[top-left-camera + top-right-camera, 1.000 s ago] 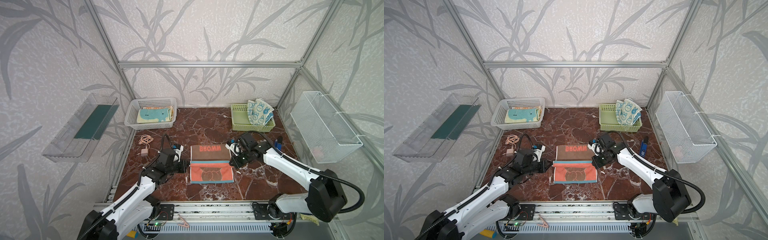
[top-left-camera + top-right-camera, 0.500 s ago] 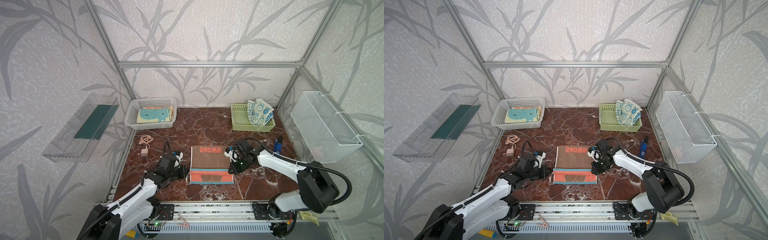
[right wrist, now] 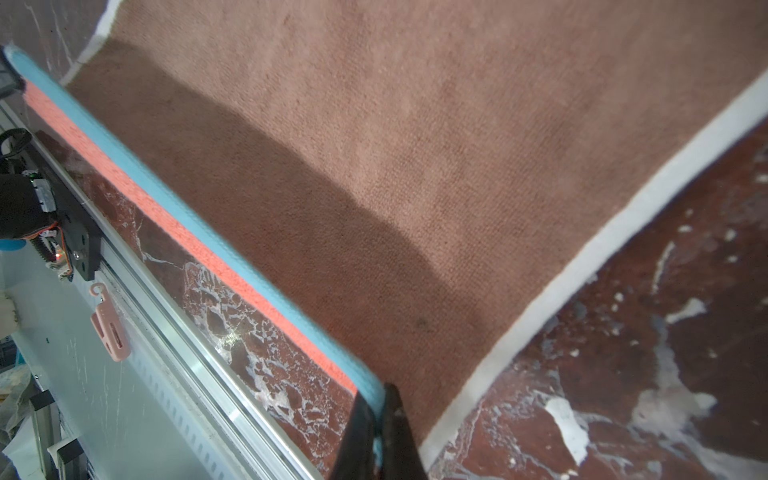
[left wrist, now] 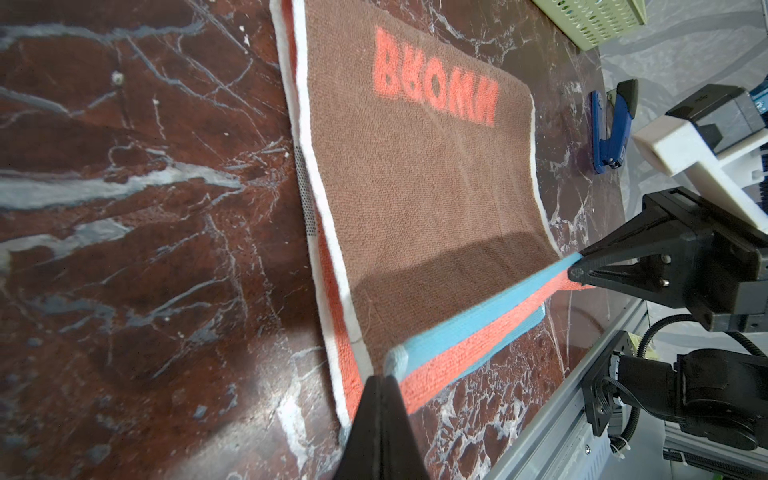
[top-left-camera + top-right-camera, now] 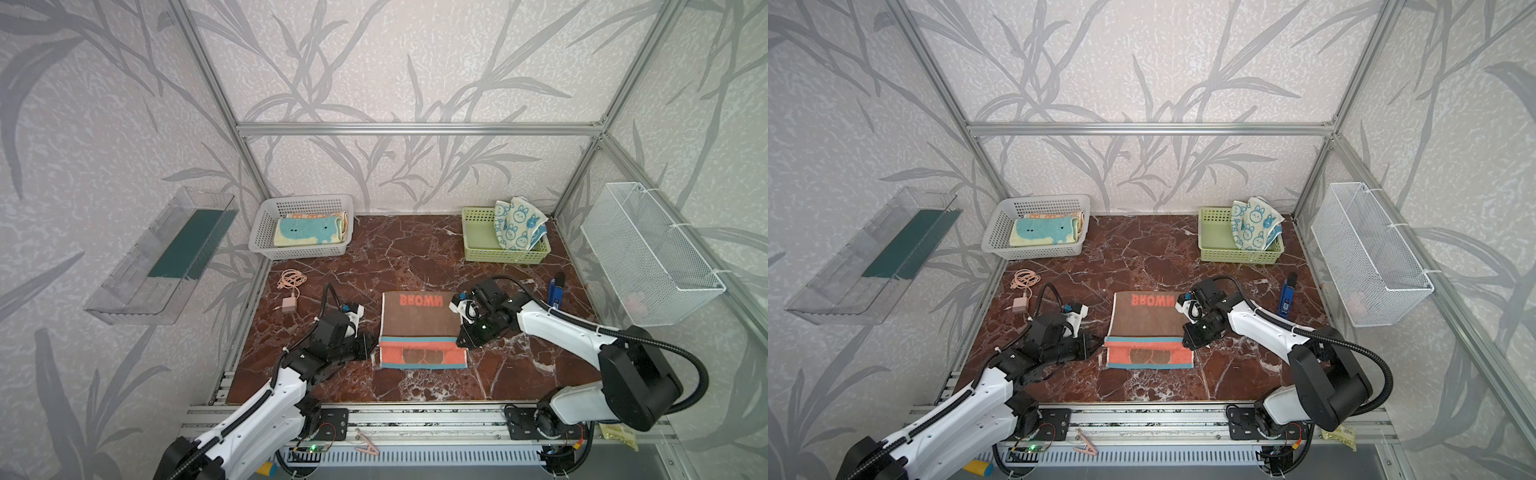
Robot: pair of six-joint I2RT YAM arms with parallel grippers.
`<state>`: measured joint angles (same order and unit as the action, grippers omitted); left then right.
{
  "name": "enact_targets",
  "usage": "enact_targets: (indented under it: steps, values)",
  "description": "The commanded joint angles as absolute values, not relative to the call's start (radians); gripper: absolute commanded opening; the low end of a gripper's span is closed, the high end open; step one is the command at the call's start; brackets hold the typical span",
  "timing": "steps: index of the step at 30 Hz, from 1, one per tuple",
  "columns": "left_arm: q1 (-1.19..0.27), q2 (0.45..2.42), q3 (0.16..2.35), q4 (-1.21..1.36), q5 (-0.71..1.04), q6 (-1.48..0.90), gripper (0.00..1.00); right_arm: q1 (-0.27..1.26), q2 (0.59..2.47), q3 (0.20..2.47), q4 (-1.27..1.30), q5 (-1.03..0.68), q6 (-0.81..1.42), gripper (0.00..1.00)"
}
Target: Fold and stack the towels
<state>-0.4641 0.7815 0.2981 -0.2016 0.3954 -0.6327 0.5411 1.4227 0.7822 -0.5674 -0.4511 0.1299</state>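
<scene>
The brown towel [image 5: 415, 322] lies mid-table between the arms, doubled over. In the last second its upper layer has been drawn nearer and lower, so less of the orange under-layer [image 5: 422, 355] shows; the fold looks almost closed, its edges not yet meeting. The teal hem [image 4: 478, 316] stretches taut between left gripper [image 4: 384, 376] and right gripper [image 3: 380, 399], each pinching a corner

Matt, nubby terry-cloth brown towel [image 5: 415, 320] on glossy veined marble tabletop [image 5: 415, 257]; smooth perforated-plastic white basket [image 5: 299, 249]
</scene>
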Motion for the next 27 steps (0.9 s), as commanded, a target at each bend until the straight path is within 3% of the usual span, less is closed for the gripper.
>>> enact_targets:
  steps: [1, 9, 13, 17, 19, 23, 27]
  values:
    - [-0.463, 0.772, 0.3, -0.282, 0.328, -0.657, 0.0, 0.532, 1.421, 0.765, -0.629, -0.388, 0.136, 0.0]
    - [-0.491, 0.78, 0.226, -0.238, 0.301, -0.728, 0.0, 0.533, 1.481, 0.739, -0.613, -0.393, 0.166, 0.03]
    - [-0.494, 0.802, 0.212, -0.239, 0.296, -0.748, 0.0, 0.534, 1.501, 0.747, -0.618, -0.399, 0.166, 0.19]
    - [-0.495, 0.765, 0.261, -0.344, 0.264, -0.741, 0.34, 0.533, 1.428, 0.775, -0.67, -0.408, 0.158, 0.44]
    - [-0.495, 0.722, 0.29, -0.396, 0.227, -0.73, 0.39, 0.532, 1.379, 0.797, -0.705, -0.402, 0.151, 0.46]
    - [-0.495, 0.667, 0.332, -0.402, 0.163, -0.716, 0.38, 0.531, 1.324, 0.83, -0.733, -0.371, 0.149, 0.47]
    - [-0.495, 0.805, 0.4, -0.32, 0.172, -0.677, 0.34, 0.532, 1.368, 0.835, -0.681, -0.368, 0.164, 0.47]
